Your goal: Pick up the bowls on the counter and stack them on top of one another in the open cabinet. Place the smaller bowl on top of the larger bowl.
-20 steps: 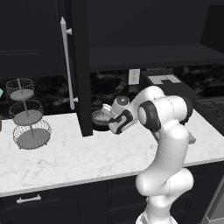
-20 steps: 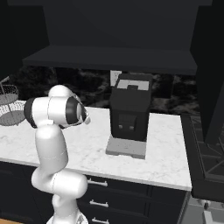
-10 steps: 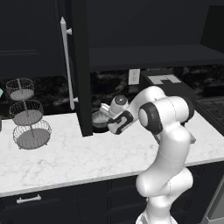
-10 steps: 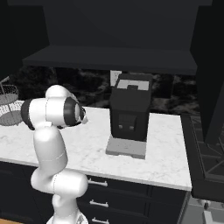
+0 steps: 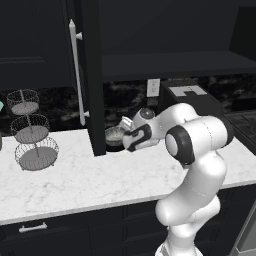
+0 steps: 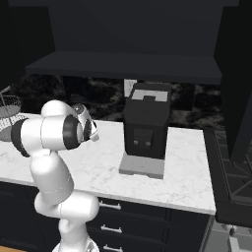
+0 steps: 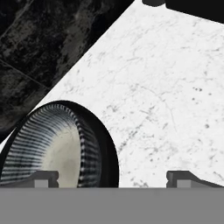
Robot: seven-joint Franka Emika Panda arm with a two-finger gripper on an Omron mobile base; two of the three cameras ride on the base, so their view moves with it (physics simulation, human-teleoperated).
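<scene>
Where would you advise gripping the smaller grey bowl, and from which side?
Take the smaller bowl by its thin dark rim, coming from above with one finger inside and one outside. It sits upright and shallow on the counter, and the gripper looks open.

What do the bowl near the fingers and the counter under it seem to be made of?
The bowl looks like glazed ceramic: a pale speckled inside, fine ribbed walls and a dark glossy rim; it could also be coated metal. The counter looks like polished white marble, with faint grey veins and small dark flecks.
</scene>
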